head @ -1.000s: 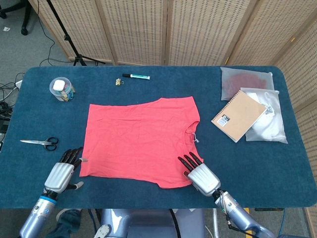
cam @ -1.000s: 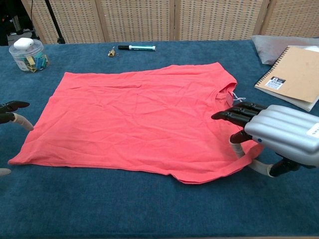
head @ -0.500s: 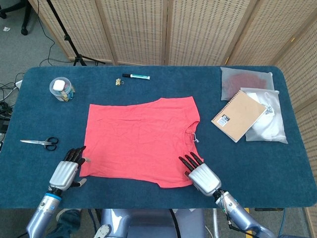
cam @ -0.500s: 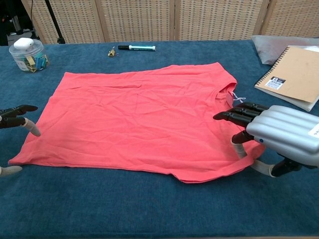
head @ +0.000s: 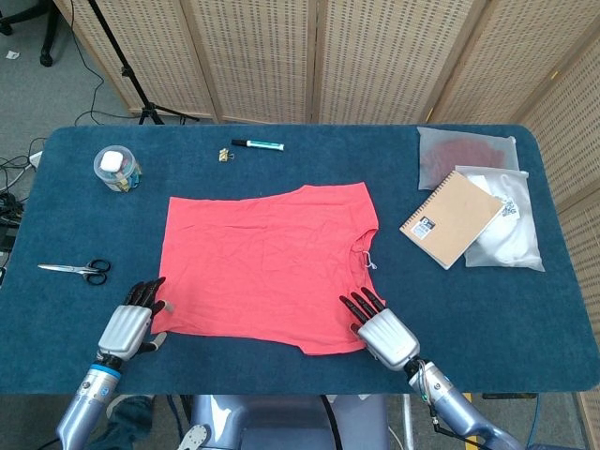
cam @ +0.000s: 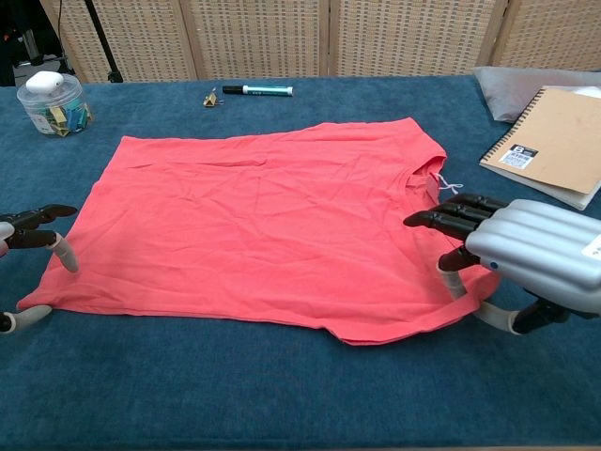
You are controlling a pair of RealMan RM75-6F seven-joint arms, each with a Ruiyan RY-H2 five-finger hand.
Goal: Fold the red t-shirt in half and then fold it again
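The red t-shirt (head: pixel 267 267) lies flat on the blue table, collar toward the right; in the chest view the shirt (cam: pixel 263 235) shows light creases. My left hand (head: pixel 127 328) is at its near left corner, and the chest view shows that hand (cam: pixel 23 244) with fingers apart, upper fingers above the hem and thumb on the table by the corner. My right hand (head: pixel 384 337) is at the near right corner. In the chest view, the right hand (cam: pixel 526 254) has its fingers stretched over the hem and the thumb low beside it. Only my right hand grips the cloth.
Scissors (head: pixel 77 271) lie left of the shirt, near my left hand. A jar (head: pixel 117 169), a binder clip (head: pixel 225 154) and a marker (head: pixel 260 144) sit at the back. A notebook (head: pixel 452 219) and plastic bags (head: pixel 502 220) lie at the right.
My left hand has moved in toward the shirt's near left corner, fingers now bracketing the hem. My right hand has barely shifted. The shirt lies as before.
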